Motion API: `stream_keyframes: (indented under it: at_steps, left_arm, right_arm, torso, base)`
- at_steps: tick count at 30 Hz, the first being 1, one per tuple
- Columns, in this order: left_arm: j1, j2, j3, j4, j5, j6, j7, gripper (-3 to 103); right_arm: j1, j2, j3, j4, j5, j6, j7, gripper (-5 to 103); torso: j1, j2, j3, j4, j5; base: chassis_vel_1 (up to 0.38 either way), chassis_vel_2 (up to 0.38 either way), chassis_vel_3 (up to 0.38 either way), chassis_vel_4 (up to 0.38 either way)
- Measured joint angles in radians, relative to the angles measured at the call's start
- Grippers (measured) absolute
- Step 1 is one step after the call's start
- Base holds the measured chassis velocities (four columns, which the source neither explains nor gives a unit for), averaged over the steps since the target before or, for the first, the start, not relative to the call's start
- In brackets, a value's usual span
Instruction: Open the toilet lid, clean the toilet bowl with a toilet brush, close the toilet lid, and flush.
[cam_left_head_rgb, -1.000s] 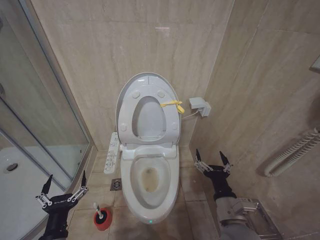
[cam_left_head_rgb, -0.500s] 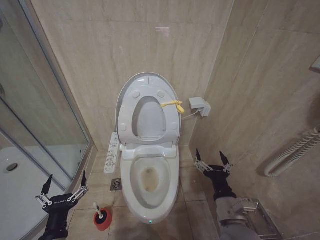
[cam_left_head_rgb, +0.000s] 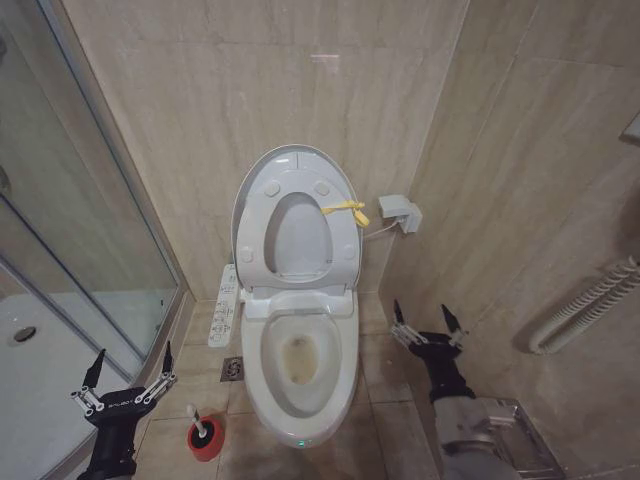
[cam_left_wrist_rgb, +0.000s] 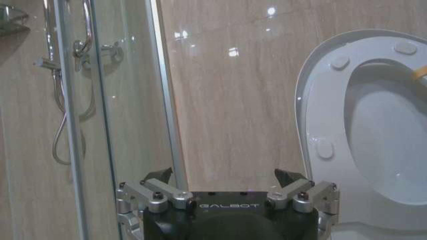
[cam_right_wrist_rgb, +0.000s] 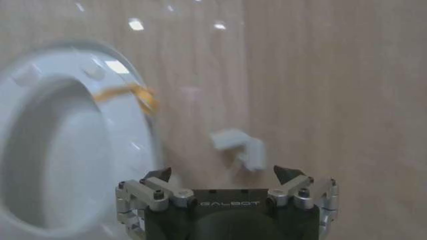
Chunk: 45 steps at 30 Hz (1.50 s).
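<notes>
The left gripper (cam_left_head_rgb: 128, 372) hangs low over the floor near the shower glass, jaws spread wide and holding nothing. Just beside it, toward the bowl, the brush (cam_left_head_rgb: 203, 432) stands upright on the floor tiles: a thin white stick in a small round red holder. The right gripper (cam_left_head_rgb: 426, 318) is on the other side of the bowl, over the floor near the side wall, its jaws also wide apart and empty.

Between the two grippers sits the bowl (cam_left_head_rgb: 300, 372), a white oval basin on the floor with a brownish stain in its bottom and a small green light at its front rim. A white button panel (cam_left_head_rgb: 226, 304) juts from the side nearer the shower. A little floor drain (cam_left_head_rgb: 232, 369) lies in the tiles between brush and bowl.

Farther back, the lid (cam_left_head_rgb: 296, 152) stands upright against the back wall with the seat ring (cam_left_head_rgb: 298, 218) raised flat in front of it, so only the lid's glossy white edge shows around the ring. A yellow tie (cam_left_head_rgb: 346, 210) hangs at the ring's side toward the white wall box (cam_left_head_rgb: 399, 212).

The left wrist view adds the shower fittings behind the glass, a chrome hose (cam_left_wrist_rgb: 61, 125) and mixer, and the ring's rubber bumpers (cam_left_wrist_rgb: 325, 149) close up. The right wrist view, blurred, shows the lid (cam_right_wrist_rgb: 143, 125), tie (cam_right_wrist_rgb: 130, 95) and wall box (cam_right_wrist_rgb: 239, 146) from that side.
</notes>
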Motion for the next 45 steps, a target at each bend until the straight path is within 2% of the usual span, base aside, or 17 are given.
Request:
stream_keyframes:
  at_steps: [1, 6, 8, 12, 23, 25, 34, 45]
  left_arm:
    - [0.0, 0.0, 0.0, 0.0, 0.0, 0.0, 0.0, 100]
    - [0.0, 0.0, 0.0, 0.0, 0.0, 0.0, 0.0, 100]
    - [0.0, 0.0, 0.0, 0.0, 0.0, 0.0, 0.0, 100]
    - [0.0, 0.0, 0.0, 0.0, 0.0, 0.0, 0.0, 100]
    - [0.0, 0.0, 0.0, 0.0, 0.0, 0.0, 0.0, 100]
    - [0.0, 0.0, 0.0, 0.0, 0.0, 0.0, 0.0, 100]
    - [0.0, 0.0, 0.0, 0.0, 0.0, 0.0, 0.0, 100]
    - [0.0, 0.0, 0.0, 0.0, 0.0, 0.0, 0.0, 100]
  right_arm:
    - [0.0, 0.0, 0.0, 0.0, 0.0, 0.0, 0.0, 100]
    - [-0.164, 0.047, 0.131, -0.017, -0.076, 0.074, -0.012, 100]
    - [-0.167, 0.05, 0.139, -0.039, -0.074, 0.132, -0.043, 100]
    - [-0.134, 0.049, 0.137, -0.065, -0.067, 0.166, -0.065, 100]
    - [0.023, 0.043, 0.121, -0.12, -0.029, 0.159, -0.074, 100]
    - [0.098, 0.005, 0.13, -0.152, 0.008, 0.145, -0.089, 100]
    - [0.148, -0.026, 0.121, -0.203, 0.086, 0.16, -0.16, 100]
    - [0.21, -0.053, 0.121, -0.258, 0.025, 0.195, -0.152, 100]
  torso:
    - [0.0, 0.0, 0.0, 0.0, 0.0]
    - [0.0, 0.0, 0.0, -0.0009, -0.0003]
    - [0.0, 0.0, 0.0, -0.0003, 0.0001]
    - [0.0, 0.0, 0.0, 0.0003, -0.0001]
    - [0.0, 0.0, 0.0, 0.0001, -0.0001]
    - [0.0, 0.0, 0.0, -0.0001, -0.0001]
    - [0.0, 0.0, 0.0, 0.0, -0.0001]
    - [0.001, 0.0, 0.0, -0.0002, -0.0001]
  base:
    - [0.0, 0.0, 0.0, 0.0]
    - [0.0, 0.0, 0.0, 0.0]
    - [0.0, 0.0, 0.0, 0.0]
    - [0.0, 0.0, 0.0, 0.0]
    - [0.0, 0.0, 0.0, 0.0]
    - [0.0, 0.0, 0.0, 0.0]
    - [0.0, 0.0, 0.0, 0.0]
    - [-0.057, 0.058, 0.069, -0.066]
